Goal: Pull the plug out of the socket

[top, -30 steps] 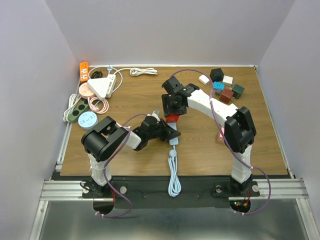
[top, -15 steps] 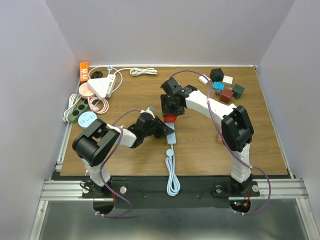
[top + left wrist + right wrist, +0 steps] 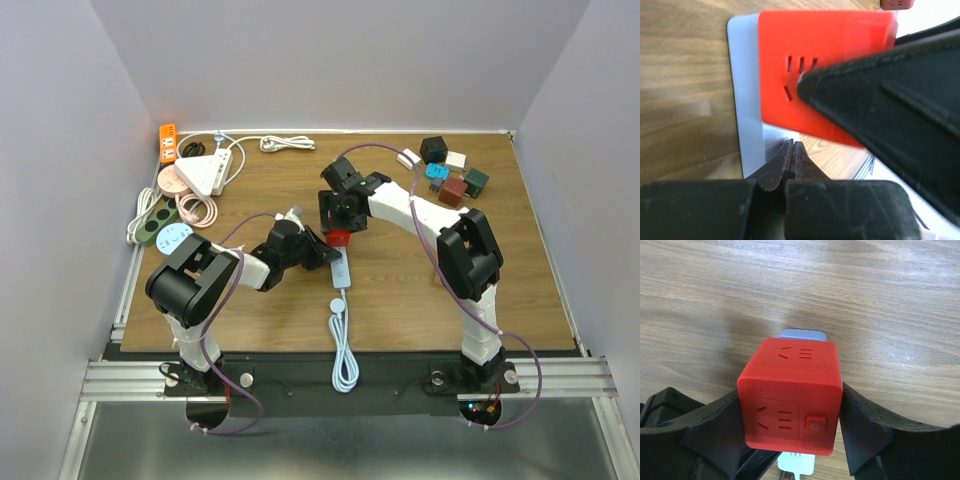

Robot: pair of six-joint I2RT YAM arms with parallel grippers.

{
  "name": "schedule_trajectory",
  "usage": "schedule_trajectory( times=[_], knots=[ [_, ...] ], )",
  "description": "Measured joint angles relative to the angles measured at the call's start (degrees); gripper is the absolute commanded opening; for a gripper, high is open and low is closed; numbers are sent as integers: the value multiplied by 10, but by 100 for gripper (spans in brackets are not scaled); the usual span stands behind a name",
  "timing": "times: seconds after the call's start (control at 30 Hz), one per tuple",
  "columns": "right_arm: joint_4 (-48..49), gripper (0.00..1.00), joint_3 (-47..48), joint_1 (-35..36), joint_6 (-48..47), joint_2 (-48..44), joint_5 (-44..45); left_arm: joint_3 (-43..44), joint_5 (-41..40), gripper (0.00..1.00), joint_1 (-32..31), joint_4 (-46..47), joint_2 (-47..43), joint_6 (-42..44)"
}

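Note:
The red cube socket (image 3: 340,237) sits mid-table; my right gripper (image 3: 341,226) is open around it, and the right wrist view shows it (image 3: 790,400) between the two fingers (image 3: 705,430). A pale blue plug block (image 3: 341,270) lies against it, with a pale cable (image 3: 345,350) running to the near edge. In the left wrist view the red cube (image 3: 825,75) lies over the pale blue block (image 3: 745,100). My left gripper (image 3: 791,149) is shut with nothing between its fingers, tips on that block; it also shows in the top view (image 3: 322,257).
Several cube sockets (image 3: 455,180) sit at the back right. At the back left are an orange strip (image 3: 167,143), a white triangular socket (image 3: 205,170), a green strip (image 3: 155,220), a round pale blue socket (image 3: 175,237) and a white cable (image 3: 287,144).
My left gripper has swung left and farther from the near edge, and the pale blue block and cable have shifted left with it. My right gripper and the red cube have moved slightly left.

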Motion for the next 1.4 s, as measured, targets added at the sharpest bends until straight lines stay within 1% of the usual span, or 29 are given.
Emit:
schedule_trajectory(
  times=[0.07,0.1,0.13,0.23,0.43,0.57,0.83,0.97,1.07,1.17,1.3,1.4],
  knots=[
    [1,72,0,0,-1,2,-6,2,4,0,2,10,9,0],
    [0,58,0,0,-2,4,-9,3,7,0,3,18,14,0],
    [1,45,0,0,-2,5,-10,3,10,0,4,28,19,0],
    [0,0,2,0,1,7,-14,3,18,0,5,52,33,-1],
    [-12,0,11,-3,2,7,-15,6,35,0,8,93,62,-2],
    [-41,0,40,-4,7,3,-10,7,48,0,9,119,80,-5],
    [-53,0,107,-4,13,-50,6,7,59,0,11,142,94,-14],
    [-59,1,109,-9,15,-77,35,6,60,0,12,143,92,-14],
    [-57,1,90,-24,15,-98,49,4,58,0,15,127,79,-11],
    [-58,0,43,-80,12,-127,64,2,49,0,17,94,54,0],
    [-59,0,-18,-181,-5,-144,89,11,28,0,19,4,10,29],
    [-60,0,-33,-243,-22,-134,97,38,11,0,19,-85,-17,60]
  ],
)
